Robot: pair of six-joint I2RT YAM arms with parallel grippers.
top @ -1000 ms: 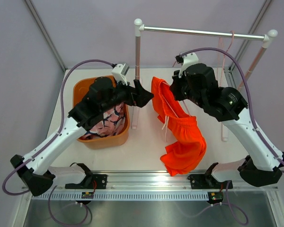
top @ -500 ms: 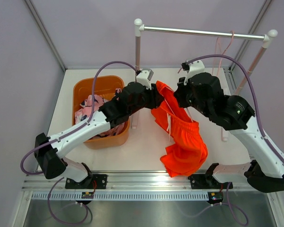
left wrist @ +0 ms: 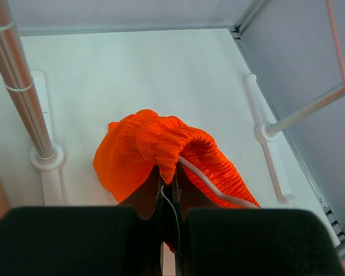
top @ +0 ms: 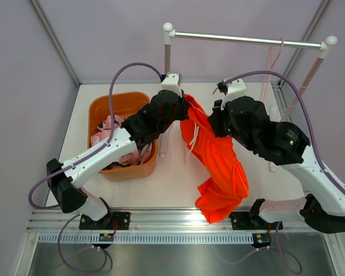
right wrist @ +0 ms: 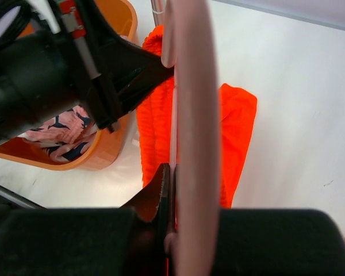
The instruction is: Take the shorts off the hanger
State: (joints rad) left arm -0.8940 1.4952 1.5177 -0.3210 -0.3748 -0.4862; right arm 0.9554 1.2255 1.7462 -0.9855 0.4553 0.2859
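Left end effector (left wrist: pixel 168 185), clamped on orange shorts (top: pixel 218 167), has edged back; right end effector (right wrist: pixel 172 172) seemingly pinches hanger (right wrist: pixel 191 86).

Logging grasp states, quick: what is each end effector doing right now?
Left end effector: closed on the orange shorts.
Right end effector: closed on the pink hanger.

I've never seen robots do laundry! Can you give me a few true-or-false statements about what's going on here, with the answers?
1. The pink patterned shorts lie in the orange basket. True.
2. The orange shorts are in the basket too. False: they hang outside it, with the waistband held up.
3. The left gripper is pinching the orange shorts. True.
4. The right gripper is open and empty. False: it is shut on a pink hanger.
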